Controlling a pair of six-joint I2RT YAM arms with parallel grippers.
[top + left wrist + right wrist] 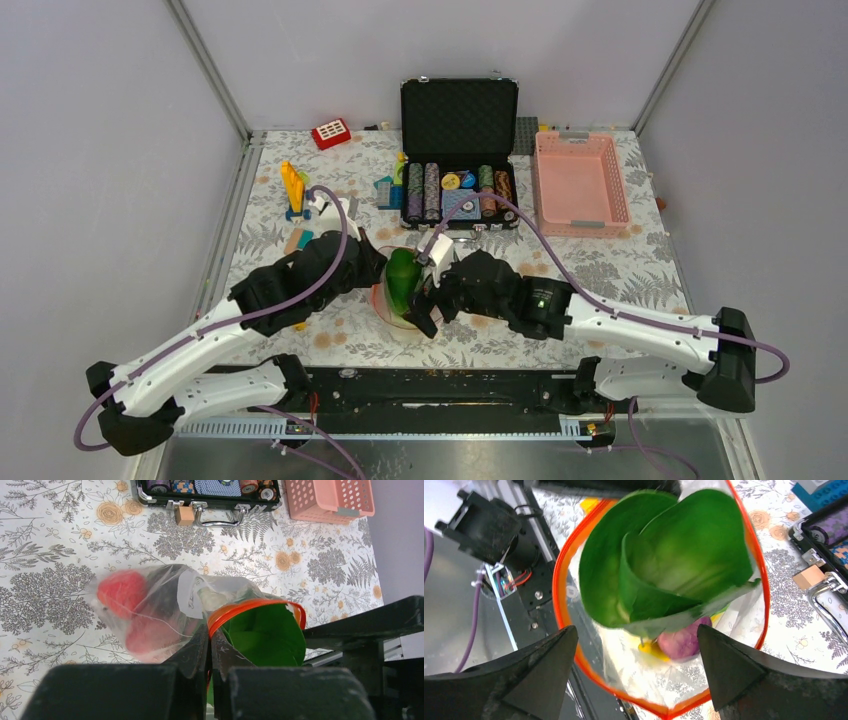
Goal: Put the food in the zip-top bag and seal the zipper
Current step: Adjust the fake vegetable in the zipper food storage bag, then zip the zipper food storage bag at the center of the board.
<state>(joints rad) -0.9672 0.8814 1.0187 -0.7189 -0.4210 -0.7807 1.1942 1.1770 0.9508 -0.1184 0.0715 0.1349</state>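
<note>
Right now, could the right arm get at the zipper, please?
Probably yes: the right gripper hangs open just above the zip-top bag's mouth, nothing between it and the zipper, though the cabbage fills that mouth.

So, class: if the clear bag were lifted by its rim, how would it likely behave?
Probably floppy: the zip-top bag wrinkles around the red fruit. The cabbage poking through the zipper might tip out.

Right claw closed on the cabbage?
No: in the right wrist view the right claw is spread wide, and the cabbage sits in the open mouth of the bag with neither finger pressing it.
</note>
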